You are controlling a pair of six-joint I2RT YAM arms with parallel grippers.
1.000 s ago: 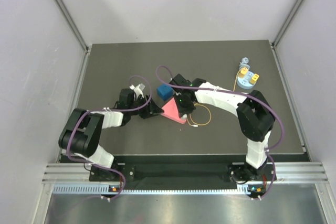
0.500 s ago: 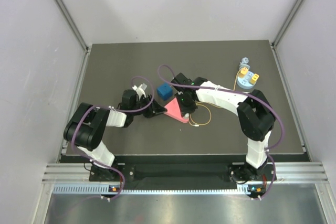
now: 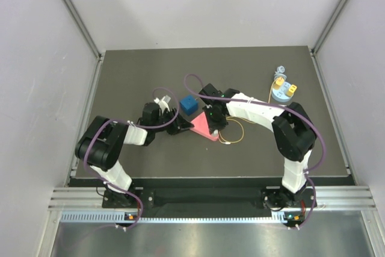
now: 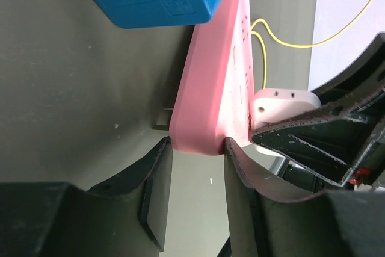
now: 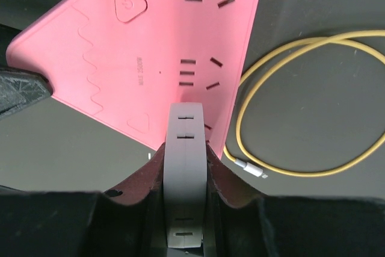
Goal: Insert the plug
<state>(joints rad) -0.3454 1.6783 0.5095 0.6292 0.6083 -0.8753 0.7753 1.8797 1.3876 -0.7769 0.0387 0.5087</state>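
A dark grey table (image 3: pixel 132 76) carries everything. Near its middle lies a pink triangular plastic power strip (image 3: pixel 197 128). The left tool (image 3: pixel 180 127) pinches one rounded corner of the strip, a finger pressed on each face. Just beyond the strip's far side sits a blue cube-shaped socket block (image 3: pixel 189 105). Well apart, toward the far right, stands a light-blue round disc (image 3: pixel 281 94). A thin yellow cable (image 5: pixel 313 41) lies looped on the table just right of the strip. The right tool (image 5: pixel 185 148) is pressed together on a pale white flat adapter block (image 5: pixel 185 130), which is held at the strip's slotted face near its right edge; whether it is seated cannot be told. The small yellow rectangular plug (image 3: pixel 279 80) sits at the disc's far-left edge, joined to a thin yellow cable. A second small yellow block (image 3: pixel 290 89) sits near it on the disc.
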